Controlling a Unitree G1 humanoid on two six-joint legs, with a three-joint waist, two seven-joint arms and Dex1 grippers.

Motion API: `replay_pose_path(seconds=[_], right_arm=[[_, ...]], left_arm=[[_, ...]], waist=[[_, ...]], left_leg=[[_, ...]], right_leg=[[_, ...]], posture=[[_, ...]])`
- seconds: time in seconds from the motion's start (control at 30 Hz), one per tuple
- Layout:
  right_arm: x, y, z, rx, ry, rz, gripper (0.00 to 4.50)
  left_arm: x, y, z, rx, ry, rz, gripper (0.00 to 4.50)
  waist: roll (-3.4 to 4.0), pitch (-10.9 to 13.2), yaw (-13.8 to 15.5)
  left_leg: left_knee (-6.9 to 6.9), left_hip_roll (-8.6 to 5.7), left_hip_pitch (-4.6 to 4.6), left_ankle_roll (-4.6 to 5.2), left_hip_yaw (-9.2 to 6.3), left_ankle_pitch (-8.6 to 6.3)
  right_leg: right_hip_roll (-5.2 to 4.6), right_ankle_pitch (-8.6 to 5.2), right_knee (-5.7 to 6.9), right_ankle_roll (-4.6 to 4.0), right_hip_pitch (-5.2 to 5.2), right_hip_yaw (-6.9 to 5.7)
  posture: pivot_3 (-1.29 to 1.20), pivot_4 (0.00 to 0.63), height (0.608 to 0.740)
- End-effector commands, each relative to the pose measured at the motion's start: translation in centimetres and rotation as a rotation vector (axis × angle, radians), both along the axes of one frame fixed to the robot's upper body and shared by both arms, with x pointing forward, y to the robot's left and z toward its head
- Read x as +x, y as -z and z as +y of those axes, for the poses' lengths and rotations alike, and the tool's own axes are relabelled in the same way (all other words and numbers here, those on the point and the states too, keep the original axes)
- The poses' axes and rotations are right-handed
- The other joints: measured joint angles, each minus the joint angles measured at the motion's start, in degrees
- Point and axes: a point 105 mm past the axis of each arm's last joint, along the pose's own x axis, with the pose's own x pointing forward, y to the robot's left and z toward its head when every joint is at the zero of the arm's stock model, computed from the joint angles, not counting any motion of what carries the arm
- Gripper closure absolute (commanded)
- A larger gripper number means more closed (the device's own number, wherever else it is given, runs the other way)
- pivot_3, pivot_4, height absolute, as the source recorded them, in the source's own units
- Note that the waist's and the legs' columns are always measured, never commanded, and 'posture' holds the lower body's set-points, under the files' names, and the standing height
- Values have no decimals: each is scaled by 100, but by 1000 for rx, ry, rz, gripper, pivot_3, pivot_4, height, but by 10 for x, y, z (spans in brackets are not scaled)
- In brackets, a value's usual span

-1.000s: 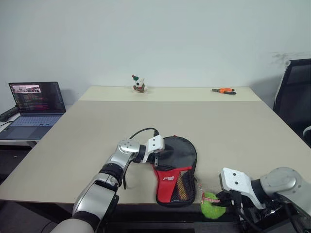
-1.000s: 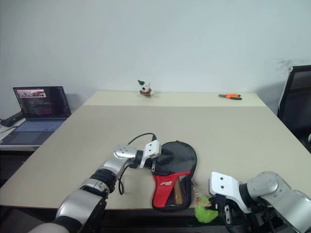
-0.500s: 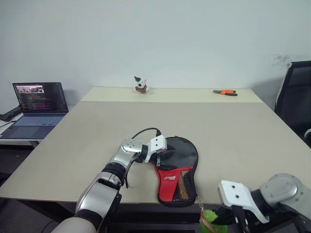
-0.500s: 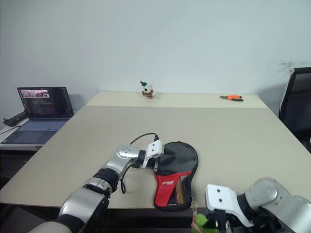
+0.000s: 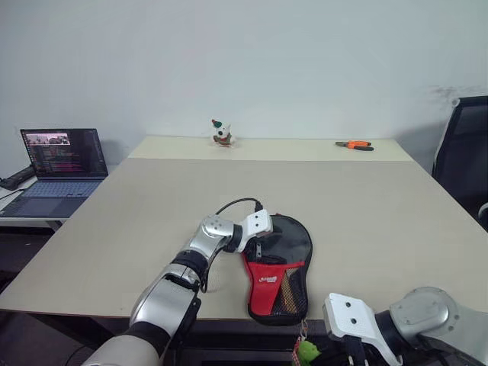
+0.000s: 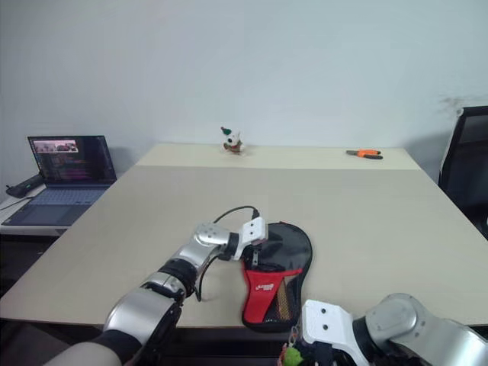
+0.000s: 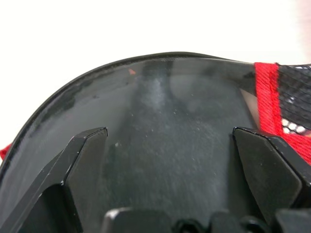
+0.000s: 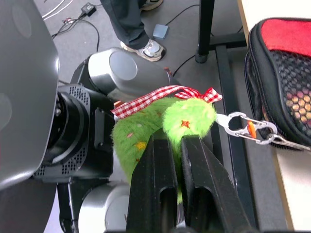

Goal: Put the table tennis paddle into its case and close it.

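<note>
From the head views we see the case [image 5: 279, 267] lying flat at the near edge of the table [image 5: 366, 198], round end away from us, red panel and mesh toward us. Our left gripper [image 5: 257, 245] rests on the case's round black part at its left side, pinning it rather than gripping it. Our right gripper [image 5: 352, 358] hangs below the table edge, just past the case's near end, with the green pull [image 5: 306, 351] at its tip. We cannot make out the paddle itself here; we judge from the filled, flat shape of the case that it already lies inside. In the left wrist view our fingers [image 7: 82, 155] stand wide apart over the smooth black face of the case, with nothing between them, and a strip of red trim shows at one side. In the right wrist view our right fingers [image 8: 158, 179] are pressed together on the fuzzy green pull, which is tied with a checked ribbon [image 8: 160, 97] and joined by a metal clip [image 8: 248, 128] to the case's zipper end. So we judge the loading done and the closing in hand: we cannot tell how much zipper is left to draw.
</note>
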Motion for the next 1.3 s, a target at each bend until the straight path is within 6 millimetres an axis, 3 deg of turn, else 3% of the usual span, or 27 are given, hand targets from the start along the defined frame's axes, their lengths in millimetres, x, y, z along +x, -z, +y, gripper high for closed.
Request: replay_pose_path(seconds=[0.03,0.3,0.8,0.93,1.07,1.2,1.3], right_arm=[[-27,-6,11,43,-126,42,4488],[-38,-14,-2,27,-144,72,4488],[-40,-37,7,89,-148,79,4488],[-25,-33,9,67,-95,22,3438],[-16,-34,11,63,-86,4,1988],[9,-39,11,63,-43,-69,579],[33,-45,5,93,30,-124,579]], left_arm=[[-8,32,6,125,-5,69,0],[-5,31,7,135,-25,54,0],[-4,32,4,134,-31,37,0],[-5,34,8,129,-35,43,0],[-4,34,13,119,-49,43,0],[-3,30,20,82,-73,39,0],[-2,22,26,30,-78,33,0]], waist=[[0,0,0],[-3,1,-7],[-5,4,-5],[-8,4,-9],[-10,4,-27],[-10,4,-90],[-11,4,-151]], left_leg=[[0,0,-1,0,-1,0],[-2,1,-1,0,-3,0],[-15,3,-19,1,-15,-2],[-14,3,-22,2,-19,-2],[-8,6,-12,2,-18,-2],[-8,12,4,2,-19,-2],[-10,19,2,2,-22,-2]], right_leg=[[0,0,-1,0,-1,-1],[-1,0,-4,0,0,-2],[-12,-2,-30,3,-4,1],[-14,-3,-29,5,-5,1],[-15,-1,-23,7,-1,-1],[-18,0,-18,9,10,0],[-20,-1,-18,8,9,1]], posture=[[0,150,740],[0,150,740],[0,150,740],[0,150,740],[0,150,740],[0,150,740],[0,150,740]])
